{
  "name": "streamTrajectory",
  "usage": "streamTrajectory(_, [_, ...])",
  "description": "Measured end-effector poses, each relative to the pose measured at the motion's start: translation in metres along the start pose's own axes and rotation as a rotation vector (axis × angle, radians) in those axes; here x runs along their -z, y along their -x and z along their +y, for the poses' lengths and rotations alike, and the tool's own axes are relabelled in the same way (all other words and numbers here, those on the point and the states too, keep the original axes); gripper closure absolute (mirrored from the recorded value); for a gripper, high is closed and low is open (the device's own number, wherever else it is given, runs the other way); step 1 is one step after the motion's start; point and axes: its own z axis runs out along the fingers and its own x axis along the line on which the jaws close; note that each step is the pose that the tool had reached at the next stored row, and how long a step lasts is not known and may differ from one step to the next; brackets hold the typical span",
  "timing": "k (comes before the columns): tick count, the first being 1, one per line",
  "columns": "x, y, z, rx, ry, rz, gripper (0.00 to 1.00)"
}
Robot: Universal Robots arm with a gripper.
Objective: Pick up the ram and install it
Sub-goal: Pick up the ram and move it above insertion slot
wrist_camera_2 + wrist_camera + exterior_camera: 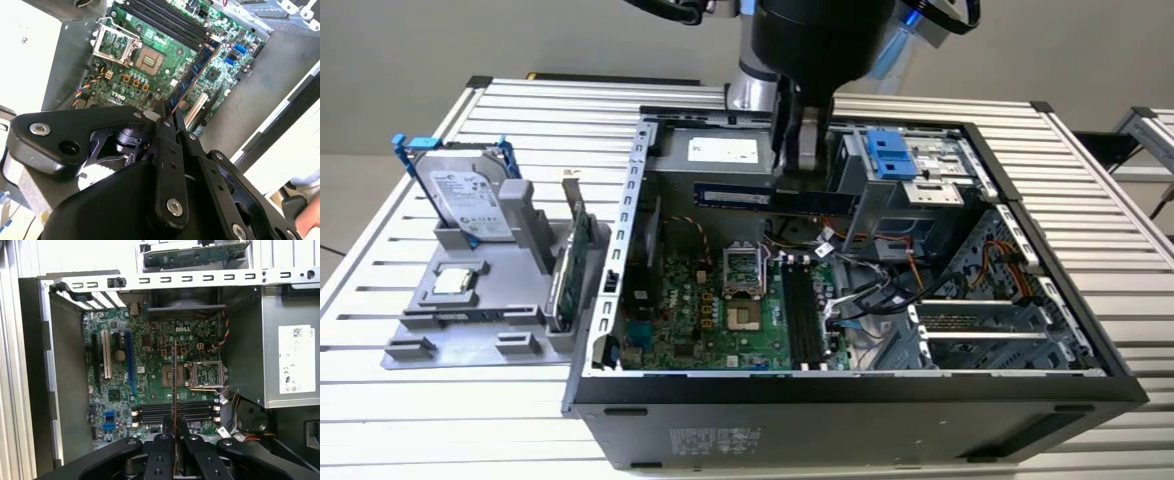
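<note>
Gripper hangs over the open computer case, closed tight on the ram.

Exterior view:
- Ram is held in the air above the motherboard. Its long edge is level and runs 9 to 3 o'clock across the picture, with more of it showing on the 9 o'clock side of the fingers.
- Memory slots sit at 6 o'clock of the gripper, well below the ram. They run 12 to 6, so the stick lies crosswise to them.
- At 9 o'clock of the case, on the slatted table, is a grey fixture. It carries a hard drive in a blue frame.
- A green expansion card stands on edge just beside the case wall.

First wrist view:
- Ram appears edge-on as a thin line rising from between the fingers. It passes in front of the processor socket and the slots.
- This view gives the slots as four parallel rows.
- It also takes in the power supply with its white label, set against one side of the board.

Second wrist view:
- This angle shows the ram's flat face, slanting away from the fingertips.
- Both fingers pinch one stretch of the stick, pressed flat on either face.
- The board lies well behind it, and the ram touches nothing there.
</note>
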Motion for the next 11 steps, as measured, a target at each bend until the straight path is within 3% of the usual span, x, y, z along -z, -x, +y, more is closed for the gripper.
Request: streamTrajectory(11, [0.0001, 0.0012, -0.014, 0.0, 0.0, 0.0, 1.0])
